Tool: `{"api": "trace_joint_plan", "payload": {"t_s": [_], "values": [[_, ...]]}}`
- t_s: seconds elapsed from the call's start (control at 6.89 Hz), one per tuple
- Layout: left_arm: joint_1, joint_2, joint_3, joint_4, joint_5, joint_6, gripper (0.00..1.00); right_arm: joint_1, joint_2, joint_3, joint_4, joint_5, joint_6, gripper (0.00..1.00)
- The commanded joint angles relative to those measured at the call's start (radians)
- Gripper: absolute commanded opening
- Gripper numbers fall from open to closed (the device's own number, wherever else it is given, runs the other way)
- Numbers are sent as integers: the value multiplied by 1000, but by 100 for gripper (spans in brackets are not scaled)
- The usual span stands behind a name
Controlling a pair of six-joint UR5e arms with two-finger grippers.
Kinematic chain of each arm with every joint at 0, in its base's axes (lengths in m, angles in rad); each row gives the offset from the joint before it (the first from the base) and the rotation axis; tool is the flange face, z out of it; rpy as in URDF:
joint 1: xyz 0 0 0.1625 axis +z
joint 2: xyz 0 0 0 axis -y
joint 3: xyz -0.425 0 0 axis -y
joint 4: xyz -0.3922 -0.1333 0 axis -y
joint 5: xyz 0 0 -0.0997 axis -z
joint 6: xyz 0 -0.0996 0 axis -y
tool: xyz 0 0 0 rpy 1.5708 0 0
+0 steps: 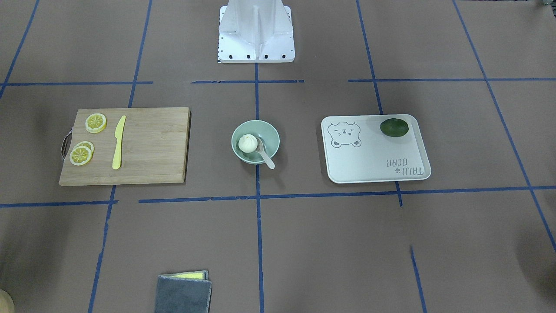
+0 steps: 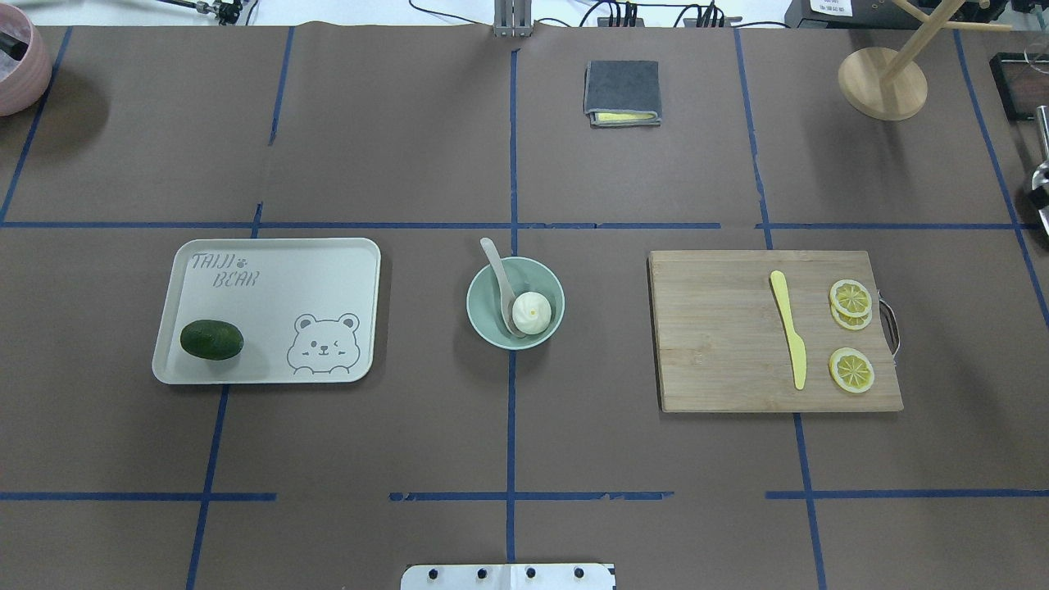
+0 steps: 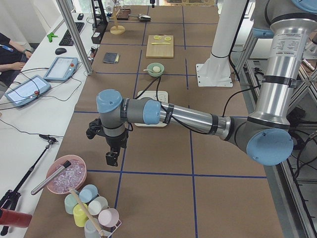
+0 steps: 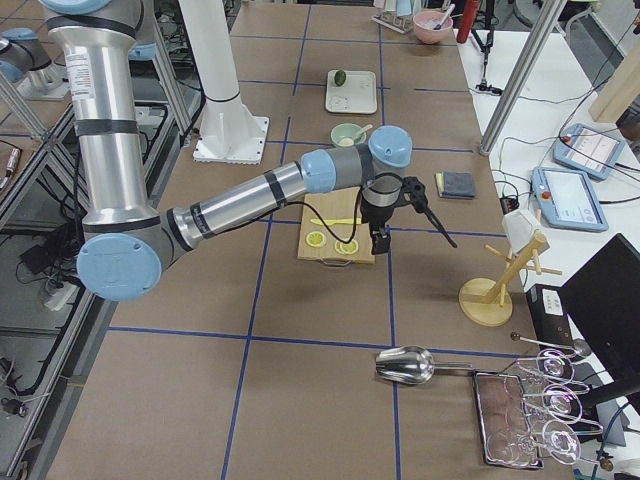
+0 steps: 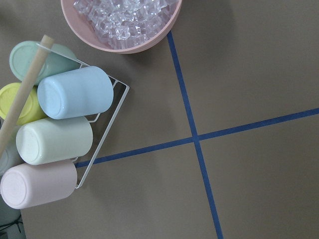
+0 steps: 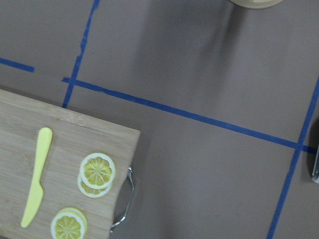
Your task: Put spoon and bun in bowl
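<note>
The pale mint-green bowl [image 2: 485, 315] stands at the table's middle. The white pleated bun [image 2: 532, 312] lies inside it. The beige spoon [image 2: 498, 274] rests with its scoop in the bowl and its handle over the rim. All three also show in the front view: bowl [image 1: 270, 134], bun [image 1: 248, 143], spoon [image 1: 266, 158]. My left gripper [image 3: 112, 158] hangs far off at the table's left end, above a cup rack. My right gripper [image 4: 378, 240] hangs past the cutting board at the right end. I cannot tell whether either gripper is open or shut. Neither holds anything that I can see.
A white bear tray [image 2: 270, 279] with a dark green fruit [image 2: 211, 339] lies left of the bowl. A wooden cutting board [image 2: 721, 344] with a yellow knife [image 2: 788, 339] and lemon slices [image 2: 851, 370] lies to the right. A grey cloth [image 2: 622, 90], a cup rack [image 5: 60, 134] and a pink ice bowl [image 5: 119, 25] stand farther off.
</note>
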Motion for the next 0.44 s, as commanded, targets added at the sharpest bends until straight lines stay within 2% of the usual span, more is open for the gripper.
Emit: {"api": "trace_joint_plan", "payload": {"t_s": [0.0, 0.29], "values": [[-15, 3, 81, 0, -78, 3, 100, 113, -115, -12, 0, 11, -90, 100], [-16, 32, 108, -10, -99, 5, 100, 113, -79, -56, 5, 2, -100, 100]]}}
